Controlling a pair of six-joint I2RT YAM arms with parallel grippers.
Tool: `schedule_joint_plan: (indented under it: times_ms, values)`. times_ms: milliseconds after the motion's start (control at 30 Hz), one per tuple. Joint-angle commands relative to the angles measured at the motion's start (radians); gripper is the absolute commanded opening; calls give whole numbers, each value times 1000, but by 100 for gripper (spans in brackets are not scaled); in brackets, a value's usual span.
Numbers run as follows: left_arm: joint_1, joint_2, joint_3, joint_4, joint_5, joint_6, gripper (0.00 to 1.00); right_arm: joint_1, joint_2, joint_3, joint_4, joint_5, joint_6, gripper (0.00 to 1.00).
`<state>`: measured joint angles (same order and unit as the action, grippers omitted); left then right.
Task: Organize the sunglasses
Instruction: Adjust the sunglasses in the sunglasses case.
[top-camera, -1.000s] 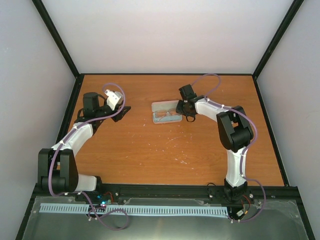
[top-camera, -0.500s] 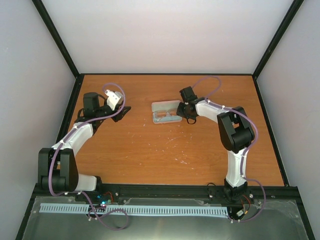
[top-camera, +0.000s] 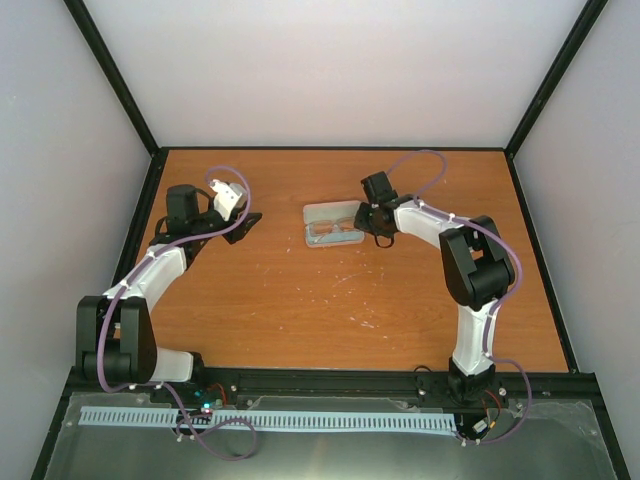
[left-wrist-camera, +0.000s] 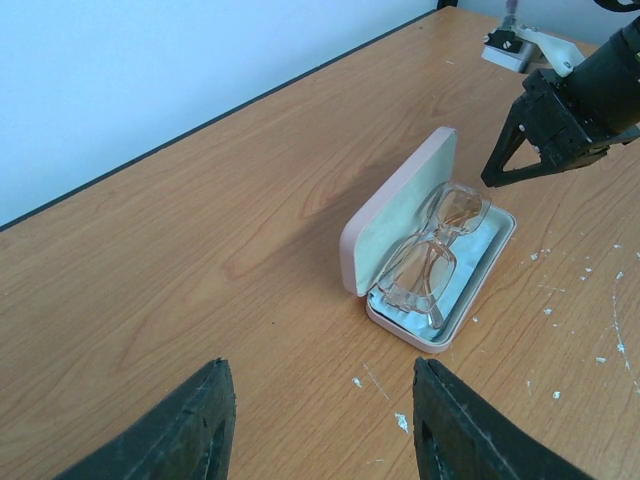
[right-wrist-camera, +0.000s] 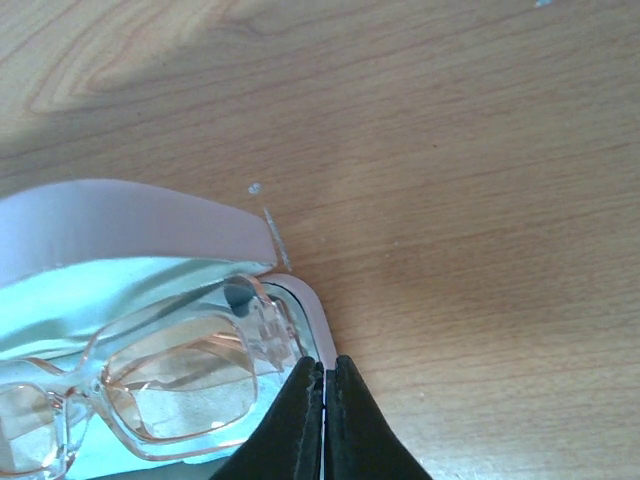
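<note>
Sunglasses (left-wrist-camera: 430, 257) lie in the open pink case (left-wrist-camera: 398, 215) — right fingers (right-wrist-camera: 288, 422) clenched at its rim, left fingers (left-wrist-camera: 185, 435) spread.

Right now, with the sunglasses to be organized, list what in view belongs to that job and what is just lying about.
Belongs to the job: sunglasses, lying in the open pink case; right gripper, shut, at the case's end.
Just lying about: white flecks on the table; left gripper, open, well away.
</note>
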<state>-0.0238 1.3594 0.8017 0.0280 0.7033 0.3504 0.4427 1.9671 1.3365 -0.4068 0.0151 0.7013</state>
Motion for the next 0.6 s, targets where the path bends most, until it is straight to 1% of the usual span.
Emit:
schedule_joint_plan:
  times_ms: [0, 233, 567]
  values:
    - [8, -12, 30, 8, 5, 3, 50, 2, 25, 41, 19, 4, 9, 3]
    - [8, -7, 29, 11, 7, 1, 50, 2, 58, 75, 11, -4, -5, 3]
    - [8, 2, 33, 19, 10, 5, 50, 2, 62, 68, 13, -18, -2, 3]
